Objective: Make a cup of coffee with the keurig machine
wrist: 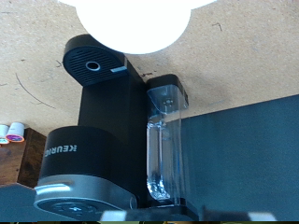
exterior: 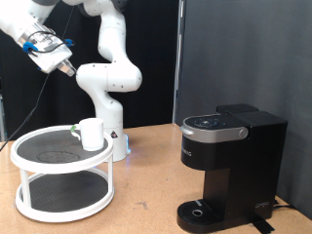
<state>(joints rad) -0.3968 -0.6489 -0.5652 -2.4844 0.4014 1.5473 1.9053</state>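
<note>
the light brown particle-board tabletop [exterior: 146, 180] carries a white two-tier round rack with dark mesh shelves [exterior: 60, 175] at nine o'clock in the exterior view, the tall matte-black keurig machine [exterior: 229, 171] at four o'clock, and the white robot arm's base [exterior: 115, 141] behind the rack.

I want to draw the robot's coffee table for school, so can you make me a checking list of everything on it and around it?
Surface: wooden table, light brown, scuffed.
Job's things: white cup upright on the top shelf of a round white two-tier stand at the exterior view's left; black keurig machine at the right, lid closed, nothing on its drip base.
Clutter: small pods at the wrist view's edge.
Grippers: gripper raised high above the stand, holding nothing seen.
Cables: a thin line hangs below the arm.
Surroundings: black curtain behind.
</note>
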